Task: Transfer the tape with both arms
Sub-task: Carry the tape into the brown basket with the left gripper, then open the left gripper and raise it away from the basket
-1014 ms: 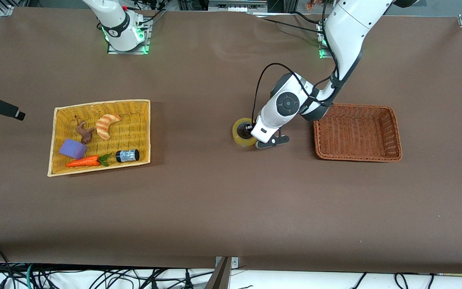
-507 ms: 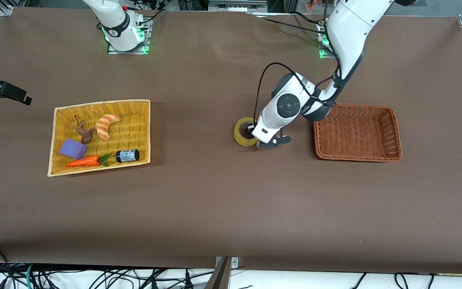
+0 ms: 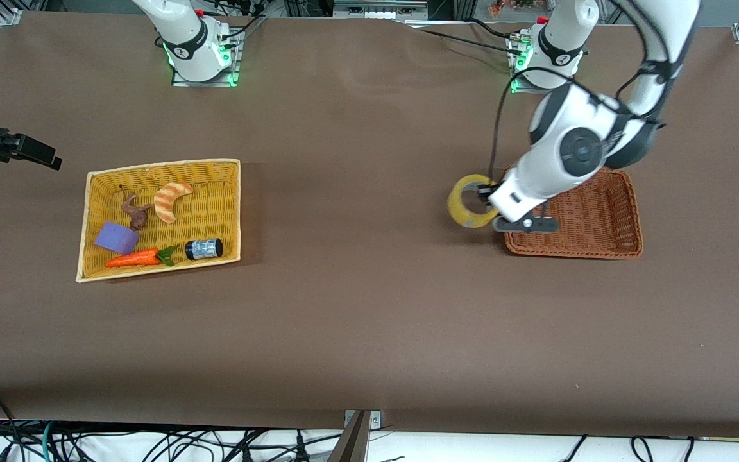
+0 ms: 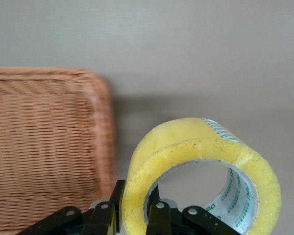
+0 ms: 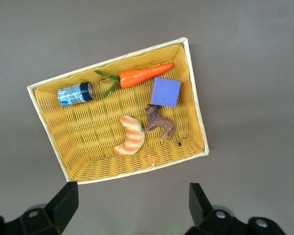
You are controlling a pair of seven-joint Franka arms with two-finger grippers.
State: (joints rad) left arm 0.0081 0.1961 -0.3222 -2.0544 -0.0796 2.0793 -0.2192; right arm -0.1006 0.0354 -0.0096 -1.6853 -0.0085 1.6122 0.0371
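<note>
My left gripper (image 3: 486, 192) is shut on the wall of the yellowish tape roll (image 3: 457, 206), one finger inside the ring and one outside. It holds the roll flat in the air, over the table beside the brown basket's (image 3: 629, 212) rim. In the left wrist view the tape (image 4: 186, 147) fills the lower part, pinched in my left gripper (image 4: 134, 205), with the brown basket (image 4: 39, 122) beside it. My right gripper (image 5: 132, 196) is open and empty, high over the table beside the yellow basket (image 5: 196, 98). It shows at the front view's edge (image 3: 29, 149).
The yellow basket (image 3: 164, 164) toward the right arm's end holds a striped bread toy (image 3: 172, 200), a purple block (image 3: 117, 237), a carrot (image 3: 132, 258), a small can (image 3: 204, 248) and a brown animal figure (image 3: 135, 213). The brown basket holds nothing.
My left gripper has lifted the tape off the table and carried it toward the left arm's end, up to the brown basket's rim. My right gripper has drifted slightly.
</note>
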